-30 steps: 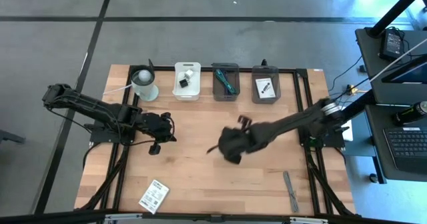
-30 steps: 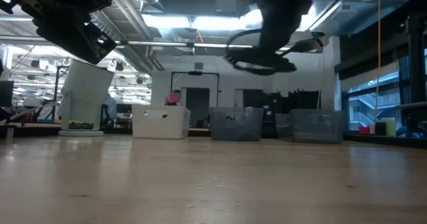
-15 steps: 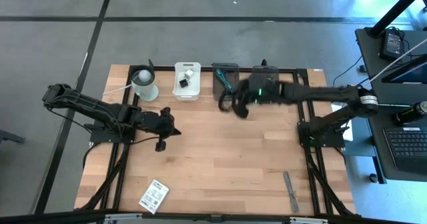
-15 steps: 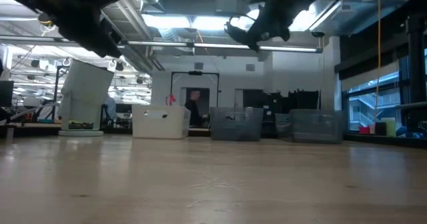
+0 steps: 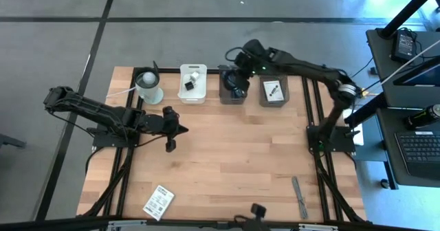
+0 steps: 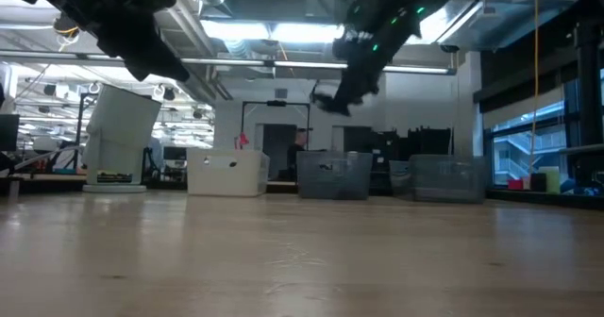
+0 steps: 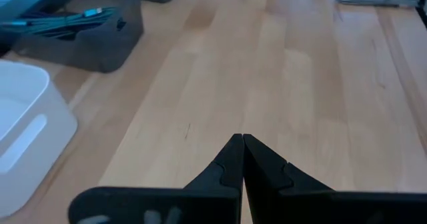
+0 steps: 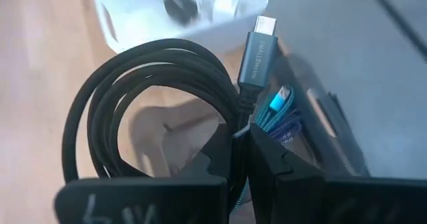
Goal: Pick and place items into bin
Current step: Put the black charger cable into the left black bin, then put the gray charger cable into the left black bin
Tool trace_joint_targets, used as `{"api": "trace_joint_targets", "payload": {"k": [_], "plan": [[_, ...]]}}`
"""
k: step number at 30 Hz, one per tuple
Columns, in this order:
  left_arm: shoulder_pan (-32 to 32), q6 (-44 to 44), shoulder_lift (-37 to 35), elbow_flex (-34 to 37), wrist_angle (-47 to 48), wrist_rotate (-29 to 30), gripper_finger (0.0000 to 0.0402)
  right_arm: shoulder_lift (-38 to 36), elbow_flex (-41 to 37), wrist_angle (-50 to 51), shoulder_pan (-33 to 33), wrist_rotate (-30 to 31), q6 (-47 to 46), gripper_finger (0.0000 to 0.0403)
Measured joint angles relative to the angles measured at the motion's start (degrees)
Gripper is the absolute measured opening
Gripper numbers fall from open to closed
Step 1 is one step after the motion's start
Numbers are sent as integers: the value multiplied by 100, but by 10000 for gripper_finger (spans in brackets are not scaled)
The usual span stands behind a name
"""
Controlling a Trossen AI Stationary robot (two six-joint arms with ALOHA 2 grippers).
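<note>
My right gripper [image 8: 245,151] is shut on a black coiled cable [image 8: 153,104] with a grey plug [image 8: 259,47]. It hangs above the middle grey bin [image 5: 232,86] at the table's far edge, and teal cables [image 8: 279,111] lie in that bin. In the low view the cable [image 6: 330,103] hangs high over the bins. My left gripper [image 7: 243,144] is shut on nothing above bare wood at the table's left middle [image 5: 183,129]. A white printed card [image 5: 159,201] lies flat near the front edge. My right gripper pinches the coil's gathered strands [image 8: 235,127] between its two fingers, just below the plug end. The fingers slant down toward the left. The loops stand out from the fingers, clear of the bin and the table.
Along the far edge stand a white cup with a ball [image 5: 148,85], a white bin [image 5: 193,83] holding small items, and a grey bin [image 5: 273,88] with a card. A grey strip-like tool [image 5: 300,196] lies at the front right. Bare wood fills the table's middle.
My right gripper has swung fast from the table's middle toward the far edge, carrying the cable and staying shut, and is now over the middle grey bin. My left gripper has turned at the wrist while moving a little toward the far edge.
</note>
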State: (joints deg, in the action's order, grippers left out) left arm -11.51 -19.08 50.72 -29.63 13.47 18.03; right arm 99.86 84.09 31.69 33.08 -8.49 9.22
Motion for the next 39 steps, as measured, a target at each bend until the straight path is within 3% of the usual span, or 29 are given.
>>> {"api": "trace_joint_targets", "payload": {"k": [5, 13, 18, 27, 39], "plan": [[-2, -139, -2, 0, 0, 45, 2, 827, 407, 192, 171, -71, 284, 21], [-1, -141, 0, 0, 0, 45, 2, 1525, 504, 188, 352, -68, 463, 21], [-2, -141, 0, 0, 2, 43, 2, 1701, 506, -14, 374, 44, 396, 26], [0, -134, 0, 0, 4, 43, 2, 1739, 510, -108, 379, 49, 140, 96], [-1, -130, 0, 0, 11, 38, 2, 1695, 510, 50, 441, 75, 4, 116]]}}
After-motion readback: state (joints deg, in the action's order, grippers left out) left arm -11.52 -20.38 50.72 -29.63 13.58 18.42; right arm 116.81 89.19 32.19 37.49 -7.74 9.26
